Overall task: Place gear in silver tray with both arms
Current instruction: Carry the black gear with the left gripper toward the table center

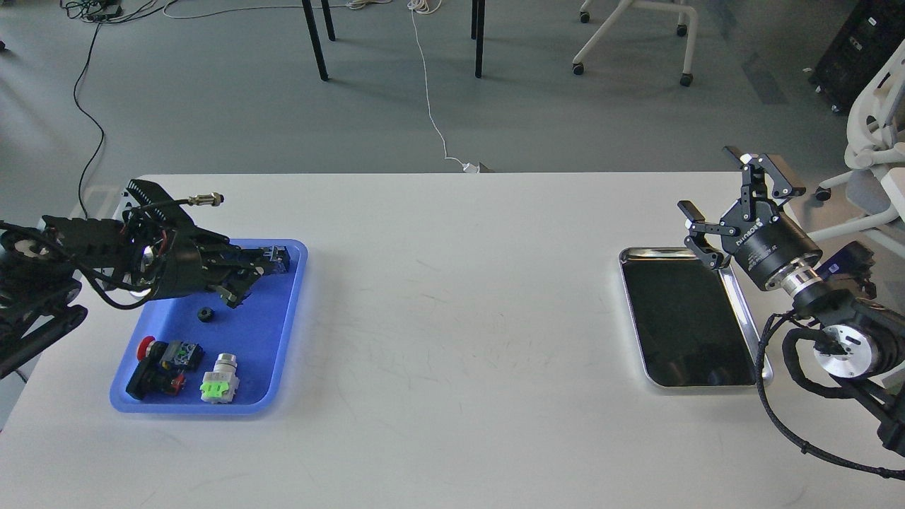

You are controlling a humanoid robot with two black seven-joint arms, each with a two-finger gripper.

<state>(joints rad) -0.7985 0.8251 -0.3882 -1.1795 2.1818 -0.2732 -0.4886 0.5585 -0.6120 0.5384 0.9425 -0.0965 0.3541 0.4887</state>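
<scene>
While both spread: two claws (739, 205), one silver tray (751, 332).

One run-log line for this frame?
left end effector: over blue tray, above gear | right end effector: open | silver tray: empty

White table (452, 318), blue tray (286, 332), silver tray (744, 312)

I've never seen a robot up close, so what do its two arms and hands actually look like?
Both arms are black with loose black cables looped alongside. The right arm has shiny silver rings at the wrist, and its hand, the right hand, is a black two-finger claw with white lettering on its round body. The left hand looks similarly black.
</scene>
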